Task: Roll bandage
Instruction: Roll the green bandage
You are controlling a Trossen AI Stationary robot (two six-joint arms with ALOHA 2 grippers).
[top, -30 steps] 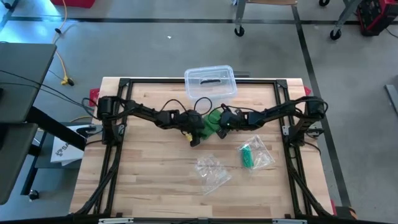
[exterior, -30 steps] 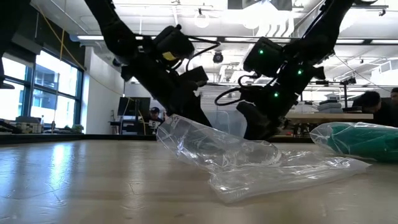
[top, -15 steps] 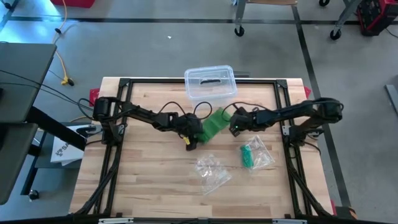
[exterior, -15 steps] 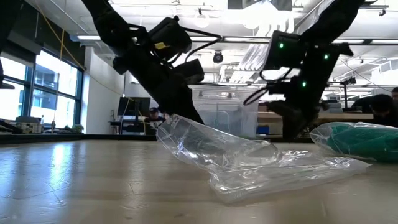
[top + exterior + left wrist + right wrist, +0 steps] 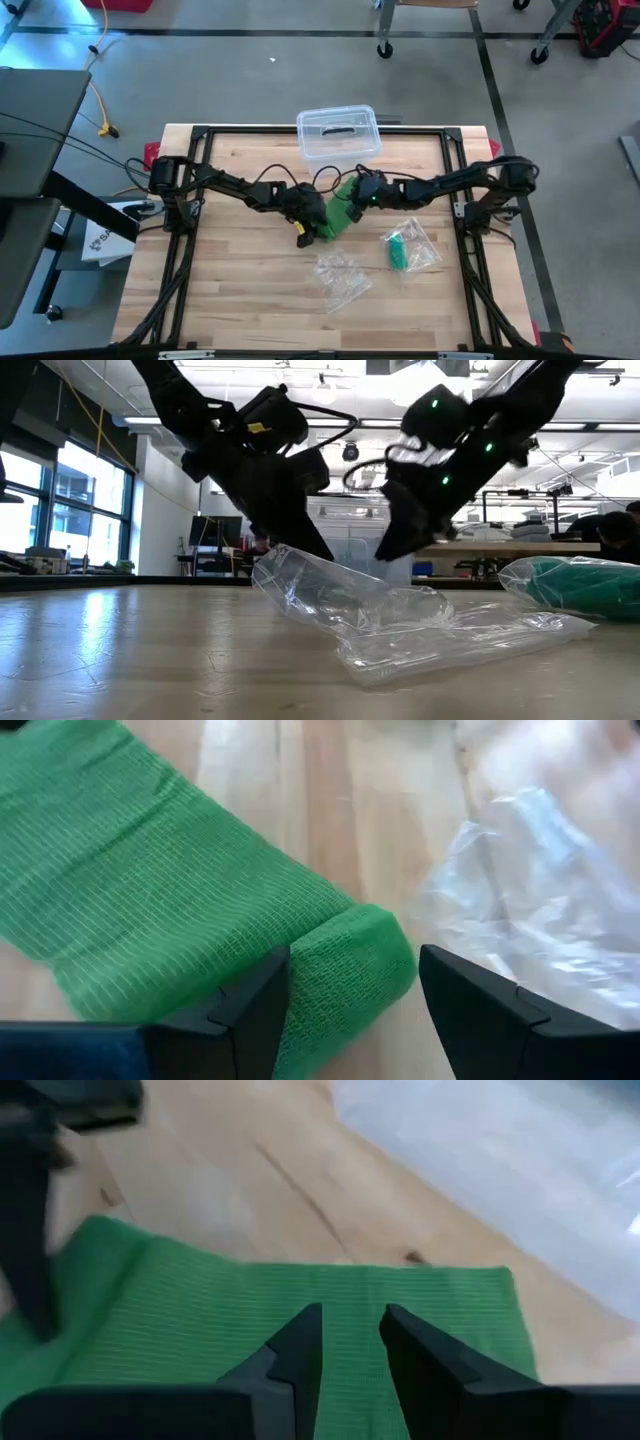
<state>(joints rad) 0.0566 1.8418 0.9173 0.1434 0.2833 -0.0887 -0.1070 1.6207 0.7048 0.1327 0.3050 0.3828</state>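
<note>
A green bandage (image 5: pixel 340 208) lies as a slanting strip on the wooden table between my two grippers. Its near end is wound into a small roll (image 5: pixel 350 965). My left gripper (image 5: pixel 320 232) is at that roll, with the roll between its fingers (image 5: pixel 355 960). My right gripper (image 5: pixel 352 196) is over the flat strip (image 5: pixel 350 1295) at its far end. In the low view both grippers (image 5: pixel 300 530) (image 5: pixel 390 545) hang behind a clear bag, which hides the bandage. My left gripper has the rolled near end of the bandage (image 5: pixel 345 975) between its two fingers, one finger at each end of the roll. The flat strip (image 5: pixel 150 910) runs away from the roll over the table. My right gripper holds its two fingers apart over the flat strip near its far end (image 5: pixel 352 1342). The fingers lie across the strip's width, and the strip spreads flat beyond them.
A clear lidded plastic box (image 5: pixel 338 132) stands at the table's far edge. An empty clear bag (image 5: pixel 340 275) lies near the middle front, and it also shows in the low view (image 5: pixel 400 620). A clear bag holding another green bandage (image 5: pixel 405 248) lies to its right.
My right gripper has gone toward the table's right edge, away from the bandage, and has then come back left over the strip's far end. The strip has swung a little, and its roll end now lies nearer the table's near edge with my left gripper.
</note>
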